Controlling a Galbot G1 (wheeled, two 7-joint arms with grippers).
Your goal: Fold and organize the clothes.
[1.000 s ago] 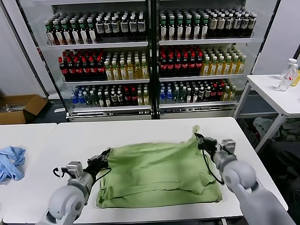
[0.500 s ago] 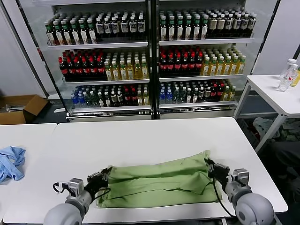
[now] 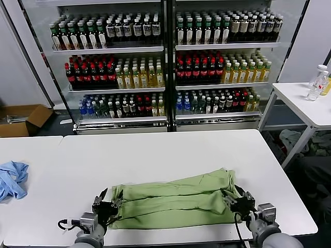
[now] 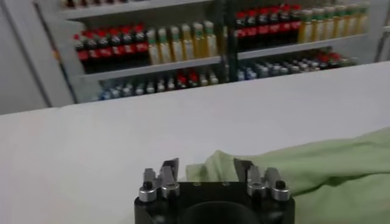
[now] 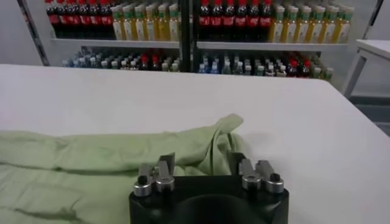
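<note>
1. The green shirt (image 3: pixel 173 201) lay near the front edge of the white table (image 3: pixel 155 150), doubled over into a long band running side to side. The upper layer sat a little back from the lower one, so the fold looked rough rather than squared.

2. The left claw (image 3: pixel 106 206) sat at the shirt's left end with its fingers (image 4: pixel 169 169) spread apart. In the left wrist view the cloth's corner lay between and just ahead of them, with nothing pinched.

3. The right claw (image 3: pixel 237 200) sat at the right end, its fingers (image 5: pixel 166 163) likewise spread. A bunched hump of fabric stood right in front of it, loose.

4. Risk, as I judged it: both claws stood very close to the cloth. A fingertip pulling away could snag a loose ruffle and drag the top layer open.

5. The right end looked the weaker spot. The hump there was crumpled, and it might spring or slump and spoil the edge.

6. The band lay close to the table's front edge. A tug toward the robot could slide part of it over the lip.

7. The next fold would need a clean hold on both ends. Gripping only one layer of the doubled cloth could peel the fold apart.

8. A blue cloth (image 3: pixel 13 178) lay well apart on the neighbouring table at left, no threat to the work.
</note>
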